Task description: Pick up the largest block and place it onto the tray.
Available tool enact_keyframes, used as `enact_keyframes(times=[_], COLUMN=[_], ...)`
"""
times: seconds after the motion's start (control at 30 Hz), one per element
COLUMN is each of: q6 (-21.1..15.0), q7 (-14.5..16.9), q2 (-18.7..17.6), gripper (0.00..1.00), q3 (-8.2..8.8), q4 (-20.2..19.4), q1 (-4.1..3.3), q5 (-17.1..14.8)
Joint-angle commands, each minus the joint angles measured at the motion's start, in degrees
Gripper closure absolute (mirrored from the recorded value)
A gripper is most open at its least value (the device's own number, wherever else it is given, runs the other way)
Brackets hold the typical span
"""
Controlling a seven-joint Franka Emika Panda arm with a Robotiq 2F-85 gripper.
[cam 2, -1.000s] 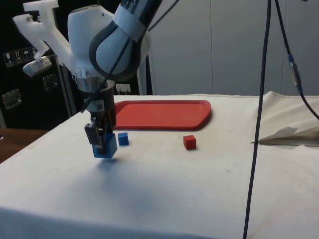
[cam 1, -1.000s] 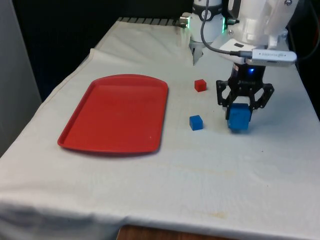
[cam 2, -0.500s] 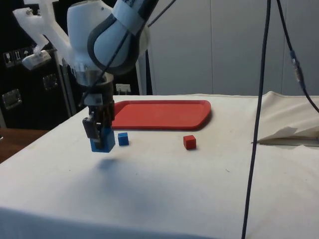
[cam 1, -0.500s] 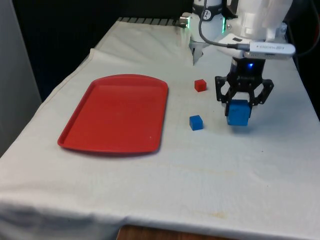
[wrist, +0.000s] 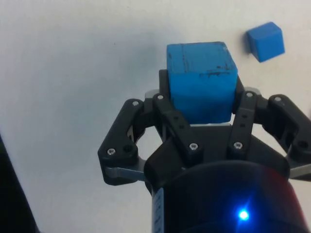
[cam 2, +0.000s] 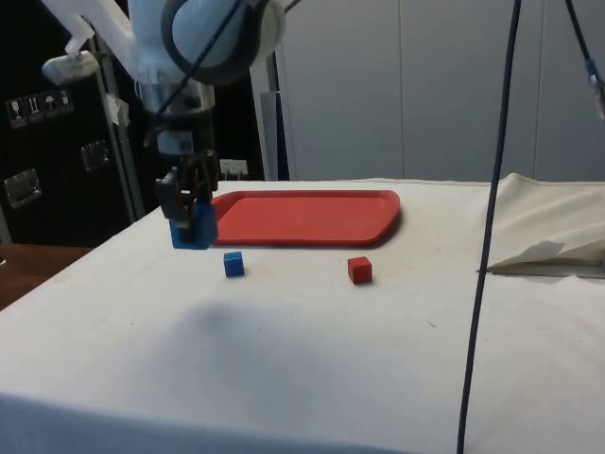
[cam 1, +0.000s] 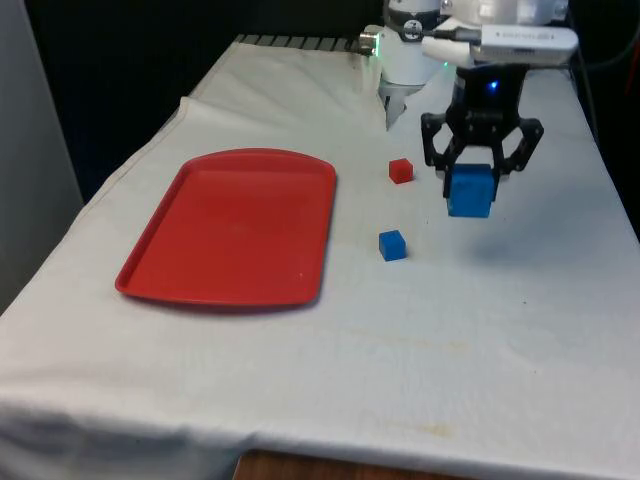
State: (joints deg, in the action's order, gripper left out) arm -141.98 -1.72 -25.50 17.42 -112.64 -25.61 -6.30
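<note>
While gripped by the claw (cam 1: 471,180), the big blue block (cam 1: 470,191) hangs (off the cloth)

hand (cam 2: 189,219) gripping large blue block (cam 2: 193,227) above cloth; small blue block (cam 2: 233,264), red block (cam 2: 359,270), red tray (cam 2: 307,218) behind

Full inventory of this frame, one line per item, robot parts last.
Large blue block: 1, blue, held off the cloth between the gripper's fingers, toward the front view's right.
Small blue block: 1, blue, on the cloth between the tray and the held block.
Small red block: 1, red, on the cloth beyond the small blue block, nearer the robot.
Tray: 1, red, nothing on it, at the front view's left.
Table cloth: 1, white, covers the table.
Cable: 1, dark, hanging in the side view's foreground.
Gripper: 1, black, raised above the cloth, shut on the large blue block.
</note>
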Motion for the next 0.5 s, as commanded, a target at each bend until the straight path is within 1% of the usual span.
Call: enact_keyframes(times=[0.0,0.03,0.07,0.13,0.2,0.3,0.37,0.4,0.43,0.47], q6=[0.5,1.0,0.8,1.5,1.8,2.0,2.0,2.1,2.1,2.1], q7=[0.2,0.3,0.2,0.7,1.0,1.9,2.2,2.8,2.5,3.0], q2=[1.1,1.9,1.3,2.6,3.2,4.1,4.3,4.5,4.2,4.6], gripper=[1.0,1.0,1.0,1.0,1.0,1.0,1.0,1.0,1.0,1.0], q3=[0.29,0.63,0.52,0.97,1.38,2.29,2.52,3.04,3.15,3.32], q4=[-0.5,-0.7,-0.4,-1.1,-1.4,-2.2,-2.4,-2.7,-2.3,-2.8], q1=[0.06,0.06,0.0,0.17,0.11,0.23,0.34,0.4,0.11,0.46], q5=[0.2,0.2,0.0,0.2,0.1,0.1,0.1,-0.1,0.0,-0.1])
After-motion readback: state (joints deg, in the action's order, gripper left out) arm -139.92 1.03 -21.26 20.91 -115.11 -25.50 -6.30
